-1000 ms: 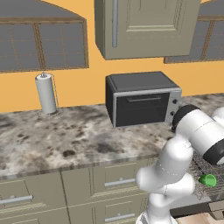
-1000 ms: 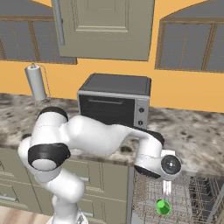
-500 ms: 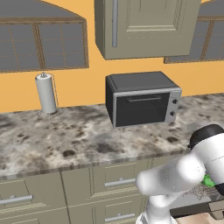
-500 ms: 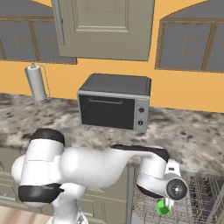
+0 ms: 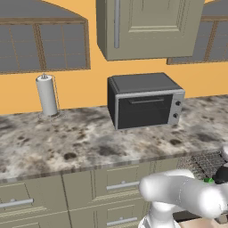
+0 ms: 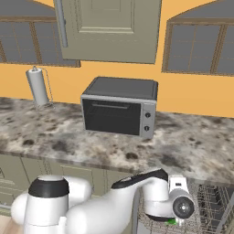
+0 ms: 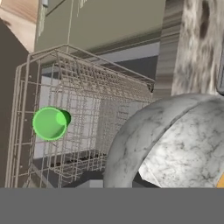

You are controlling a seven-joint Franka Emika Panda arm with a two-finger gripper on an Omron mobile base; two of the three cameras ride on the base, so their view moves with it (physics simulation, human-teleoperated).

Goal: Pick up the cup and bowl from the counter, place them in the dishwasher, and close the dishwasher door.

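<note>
- We see an orange wall [image 5: 80, 84] behind the worktop, with dark-paned windows [image 5: 42, 46] on both sides.
- A taupe upper cabinet [image 5: 147, 26] hangs over a black-and-silver toaster oven [image 5: 143, 100].
- A paper towel roll [image 5: 46, 95] stands upright to our left.
- Taupe drawers [image 5: 107, 187] carry silver bar handles.

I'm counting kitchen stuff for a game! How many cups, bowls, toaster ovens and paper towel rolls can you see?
Green cup, in the dishwasher rack: 1
Marbled grey bowl, held close to the hand camera: 1
Toaster oven on the counter: 1
Paper towel roll on the counter: 1
Total: 4
</note>
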